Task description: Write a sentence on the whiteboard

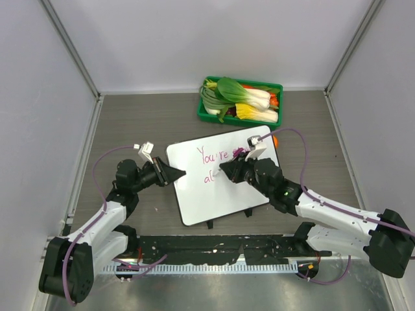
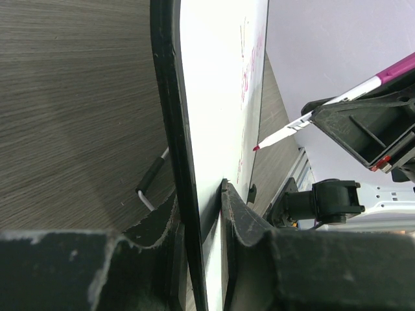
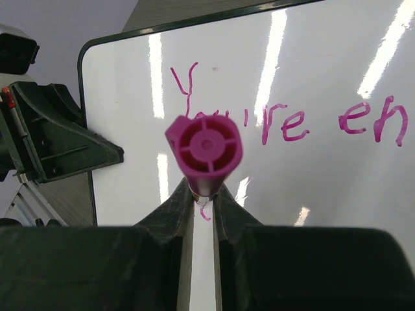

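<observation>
The board point(image 1: 214, 202) is lying in the middle of the table, turned at a slant between the two arms, with the tray point(image 1: 277, 86) of greens right by its far edge. The left gripper point(image 1: 180, 173) is pinching the board's left rim: in the left wrist view its fingers point(image 2: 237, 214) are sitting narrow, one on each face of the board, so it is steadying the board, not writing. The right gripper point(image 3: 203, 194) is clamping the marker point(image 3: 206, 150), fingers squeezed tight on the barrel, and is hanging over the board's middle.

The sentence point(image 3: 285, 126) is partly down. The first line is reading "You're" followed by a word starting "en" (the rest is running out of the right wrist view and is hiding under the right arm from above). Below it, a second line is just getting going: from the top only a couple of pink letters, something like "al", are showing beside the marker. The marker's tip point(image 2: 257, 148) is sitting right at the white surface near those letters; whether it is touching or just off, I cannot tell.

As a judgement, the writing is somewhere past its opening words and just into the second line. Plenty of bare white is lying below and to the right, so space is not running out. What is remaining looks like finishing that word and any words after it, then lifting the marker away.
</observation>
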Action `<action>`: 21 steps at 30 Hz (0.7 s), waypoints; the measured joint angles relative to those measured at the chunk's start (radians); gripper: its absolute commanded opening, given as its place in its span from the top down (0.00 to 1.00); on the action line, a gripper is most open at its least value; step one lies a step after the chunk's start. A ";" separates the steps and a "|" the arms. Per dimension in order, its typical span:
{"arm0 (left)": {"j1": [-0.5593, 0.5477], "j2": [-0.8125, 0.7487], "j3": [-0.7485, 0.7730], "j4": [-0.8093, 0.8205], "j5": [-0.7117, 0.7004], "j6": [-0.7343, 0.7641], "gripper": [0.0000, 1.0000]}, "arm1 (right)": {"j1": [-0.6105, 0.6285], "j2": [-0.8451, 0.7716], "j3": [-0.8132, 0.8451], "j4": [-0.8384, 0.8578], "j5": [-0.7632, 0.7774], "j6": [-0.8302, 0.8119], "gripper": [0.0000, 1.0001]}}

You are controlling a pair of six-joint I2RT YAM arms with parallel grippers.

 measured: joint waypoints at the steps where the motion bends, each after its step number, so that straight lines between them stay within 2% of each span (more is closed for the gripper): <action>1: 0.000 0.000 0.000 0.000 0.000 0.000 1.00 | -0.004 0.000 0.005 0.000 0.000 0.000 0.99; 21: 0.000 0.000 0.000 -0.001 -0.002 0.000 1.00 | -0.027 0.045 0.007 0.031 -0.004 0.002 0.99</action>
